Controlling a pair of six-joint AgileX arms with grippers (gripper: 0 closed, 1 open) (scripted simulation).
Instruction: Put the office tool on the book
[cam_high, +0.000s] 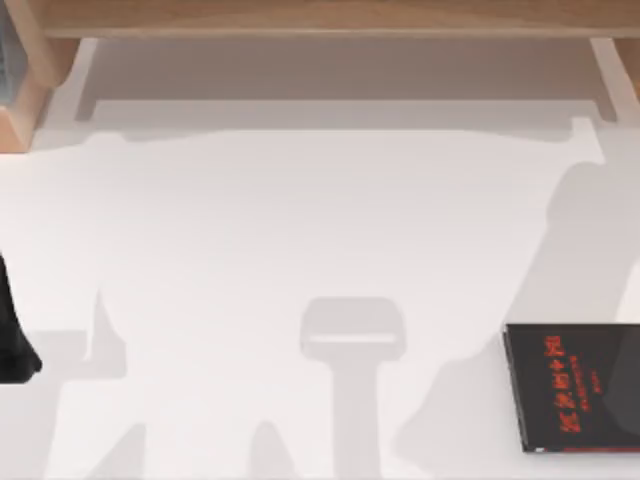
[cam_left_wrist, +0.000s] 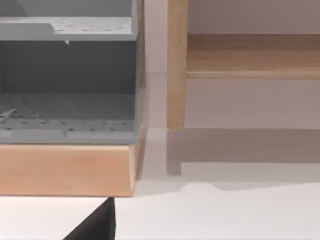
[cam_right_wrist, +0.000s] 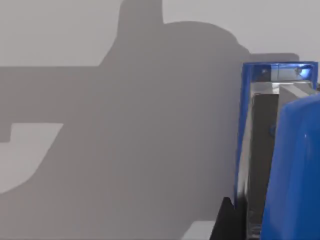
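White table (cam_high: 300, 230) first: broad, bare of clutter around the book, crossed by soft shadows. Wooden shelf (cam_high: 330, 15) along the far edge, well away from the book. Grey perforated tray rack (cam_left_wrist: 70, 75) on a wooden base, seen from the left wrist, also far from the book.

Book (cam_high: 575, 385) lying flat at the near right of the table, black cover up, red lettering showing, red strip along its near edge, partly cut by the picture's right border.

Stapler (cam_right_wrist: 287, 150), blue with a metal channel, taken as the office tool: close against the right wrist camera, above bare shadowed table. Distance from the book: cannot tell.

Right gripper (cam_right_wrist: 227, 220) just beside the stapler; whether clenched on it or released, cannot tell. Left arm (cam_high: 12, 340) parked at the table's left edge, well apart from the book; grip state likewise impossible to tell.

Judged step: carrying the stapler to the book. To do it well:
- Bring the stapler over the middle of the cover, not its edge.
- Keep it level, base down, long side along the book's long side.
- Lower slowly until the base rests on the cover, then release.
- Lift straight up afterwards, so nothing drags the thin book sideways.
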